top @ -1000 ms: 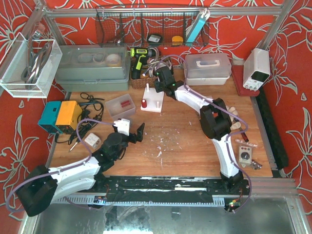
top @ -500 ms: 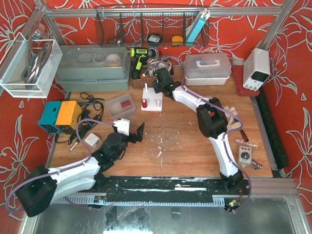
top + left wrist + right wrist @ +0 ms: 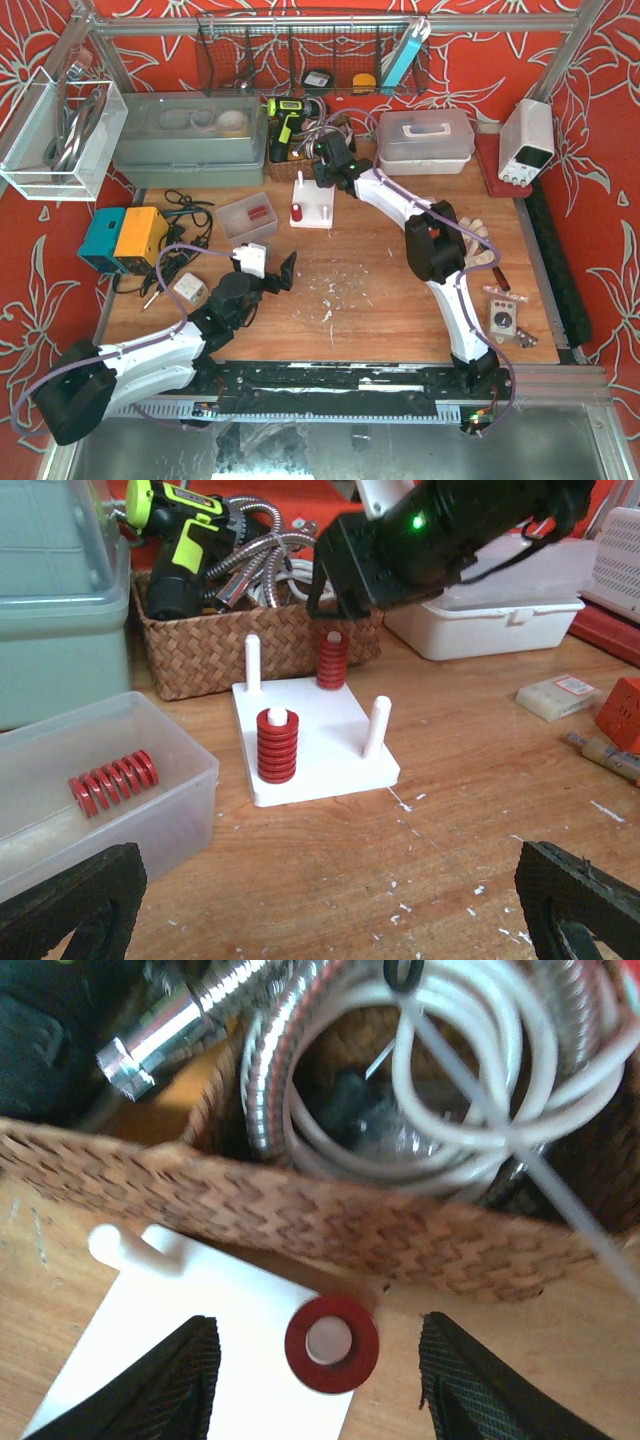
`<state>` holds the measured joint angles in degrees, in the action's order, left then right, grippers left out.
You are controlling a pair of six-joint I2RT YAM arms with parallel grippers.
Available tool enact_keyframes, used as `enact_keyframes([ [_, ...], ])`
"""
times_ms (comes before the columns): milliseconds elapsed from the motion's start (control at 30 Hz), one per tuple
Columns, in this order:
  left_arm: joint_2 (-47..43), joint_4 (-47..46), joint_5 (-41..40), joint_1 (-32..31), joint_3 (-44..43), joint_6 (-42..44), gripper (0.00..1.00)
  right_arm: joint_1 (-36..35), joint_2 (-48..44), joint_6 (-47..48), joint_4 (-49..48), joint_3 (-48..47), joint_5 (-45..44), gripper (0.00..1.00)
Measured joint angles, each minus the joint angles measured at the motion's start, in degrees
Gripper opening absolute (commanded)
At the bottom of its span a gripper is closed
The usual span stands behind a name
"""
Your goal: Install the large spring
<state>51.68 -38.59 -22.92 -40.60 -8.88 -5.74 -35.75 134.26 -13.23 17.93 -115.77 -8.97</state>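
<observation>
Red spring [image 3: 362, 1346] on rear peg [image 3: 329, 1341], centred between the wide-apart jaws of right hand [image 3: 324, 1388]

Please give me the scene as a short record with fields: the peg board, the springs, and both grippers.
peg board: white base with four upright pegs, in front of the wicker basket
near spring: red, on the near left peg
far spring: red, on the far right peg
bare pegs: far left, near right
spare spring: red, lying in the clear bin
right gripper: open, fingers on either side of the far spring, not touching it
left gripper: open, empty, away from the board
</observation>
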Motion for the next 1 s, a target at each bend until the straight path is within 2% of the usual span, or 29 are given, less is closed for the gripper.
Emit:
enact_keyframes([
  [133, 0.0, 0.09, -0.46, 0.0, 0.0, 0.22, 1.0, 0.15, -0.87, -0.33, 3.02, -3.54, 0.48, 0.68],
  [300, -0.09, 2.05, -2.32, 0.0, -0.57, -0.7, 1.0, 0.22, -6.86, -1.9, 8.15, -1.49, 3.58, 0.78],
  [433, 0.35, 7.72, -4.57, 1.18, -4.66, -5.66, 1.0, 0.13, -20.81, -4.15, 8.72, 13.62, 6.78, 0.94],
  [533, 1.9, 13.42, -4.87, 5.42, -10.43, -9.64, 1.0, -0.02, -32.92, -5.99, 8.35, 25.4, 8.81, 0.96],
  [667, 6.27, 18.91, -2.1, 13.38, -18.49, -11.78, 0.83, -0.61, -48.35, -7.5, 5.25, 40.15, 10.8, 0.97],
  [800, 11.67, 23.52, 3.87, 19.69, -24.44, -10.45, 0.74, -1.01, -59.54, -8.17, 2.03, 53.66, 11.96, 0.97],
  [867, 14.82, 26.82, 8.04, 22.38, -28.28, -7.78, 0.64, -1.16, -62.97, -8.15, 1.16, 58.58, 11.76, 0.98],
  [1000, 22.45, 33.81, 14.34, 26.1, -37.97, 3.3, 0.44, -1.22, -68.46, -7.93, 0.04, 63.67, 9.73, 0.99],
])
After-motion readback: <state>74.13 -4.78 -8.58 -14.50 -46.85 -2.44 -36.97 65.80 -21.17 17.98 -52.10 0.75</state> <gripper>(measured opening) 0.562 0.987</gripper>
